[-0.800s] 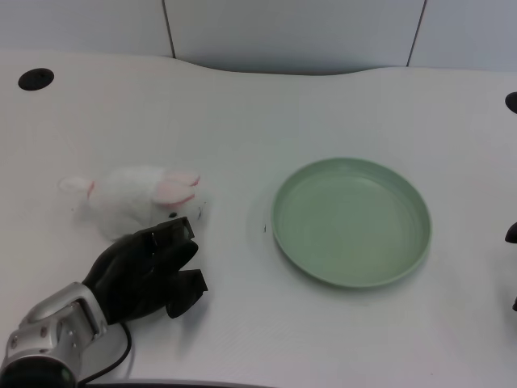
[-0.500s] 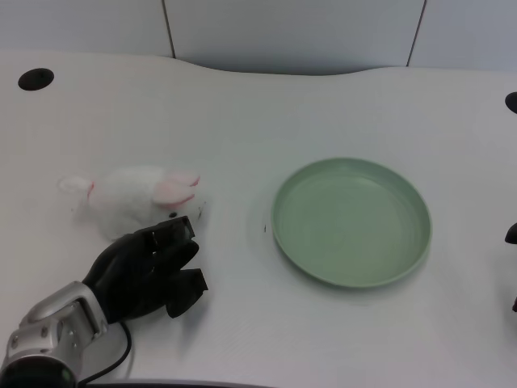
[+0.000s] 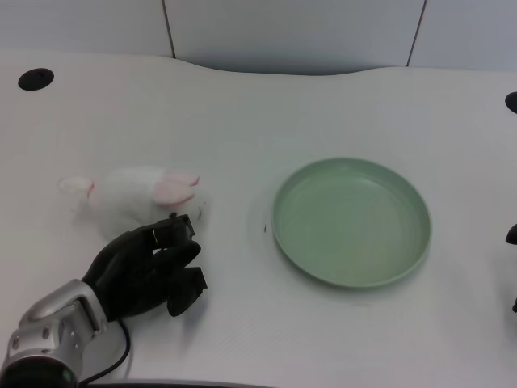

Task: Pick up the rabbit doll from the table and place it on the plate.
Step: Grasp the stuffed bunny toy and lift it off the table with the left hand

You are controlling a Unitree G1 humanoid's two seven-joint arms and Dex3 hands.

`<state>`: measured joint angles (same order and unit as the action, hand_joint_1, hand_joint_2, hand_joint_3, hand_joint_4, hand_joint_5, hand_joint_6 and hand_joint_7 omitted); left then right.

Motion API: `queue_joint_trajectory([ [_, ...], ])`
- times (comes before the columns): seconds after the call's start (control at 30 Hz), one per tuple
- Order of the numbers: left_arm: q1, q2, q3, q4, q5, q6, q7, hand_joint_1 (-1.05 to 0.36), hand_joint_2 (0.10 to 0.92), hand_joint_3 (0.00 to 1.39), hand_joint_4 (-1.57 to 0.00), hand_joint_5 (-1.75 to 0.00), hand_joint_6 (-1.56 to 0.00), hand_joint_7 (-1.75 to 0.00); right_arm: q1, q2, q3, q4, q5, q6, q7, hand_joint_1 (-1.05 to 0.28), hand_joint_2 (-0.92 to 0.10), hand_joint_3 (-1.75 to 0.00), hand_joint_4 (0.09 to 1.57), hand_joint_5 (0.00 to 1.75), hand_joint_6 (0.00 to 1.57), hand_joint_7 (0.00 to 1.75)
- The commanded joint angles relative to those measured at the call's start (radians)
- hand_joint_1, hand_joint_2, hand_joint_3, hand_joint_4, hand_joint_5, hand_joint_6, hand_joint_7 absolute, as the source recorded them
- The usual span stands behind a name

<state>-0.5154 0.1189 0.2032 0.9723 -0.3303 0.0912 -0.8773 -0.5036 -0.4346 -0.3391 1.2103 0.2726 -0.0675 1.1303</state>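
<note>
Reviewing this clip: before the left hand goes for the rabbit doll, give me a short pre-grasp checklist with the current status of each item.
1. Rabbit doll in view and lying on the table, left of the plate: ok.
2. Left hand holds nothing, fingers apart: ok.
3. Left hand positioned at the doll: fingertips sit at its near edge; whether they touch it: cannot tell.
4. Doll secured in a grasp: not ok, fingers are not around it.
5. Plate holds nothing and can receive the doll: ok.
6. Path across the table from doll to plate free of other things: ok.
</note>
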Motion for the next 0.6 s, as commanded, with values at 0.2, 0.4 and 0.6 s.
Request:
queue_joint_trajectory([
  [0.2,0.125,-0.034,-0.019,-0.336,-0.011,-0.135,0.026,-0.61,0.921,0.25,-0.63,-1.60,-0.51,-1.44,0.004,-0.009,0.002,-0.012,0.002,-0.002,-0.010,-0.37,-0.92,-0.13,1.42,1.75,0.99,1.75],
  [0.4,0.138,0.016,-0.095,-0.451,0.112,-0.438,0.047,-0.66,0.921,0.20,-0.44,-1.28,-0.49,-1.06,0.005,-0.006,-0.002,-0.011,0.012,-0.005,0.013,-0.36,-0.92,-0.18,1.54,1.75,1.19,1.75],
  [0.6,0.069,0.080,-0.134,-0.350,0.198,-0.830,0.035,-0.77,0.921,0.25,-0.11,-0.94,-0.38,-0.52,0.006,-0.010,-0.001,-0.011,0.005,-0.016,0.006,-0.36,-0.92,-0.18,1.56,1.75,1.22,1.75],
])
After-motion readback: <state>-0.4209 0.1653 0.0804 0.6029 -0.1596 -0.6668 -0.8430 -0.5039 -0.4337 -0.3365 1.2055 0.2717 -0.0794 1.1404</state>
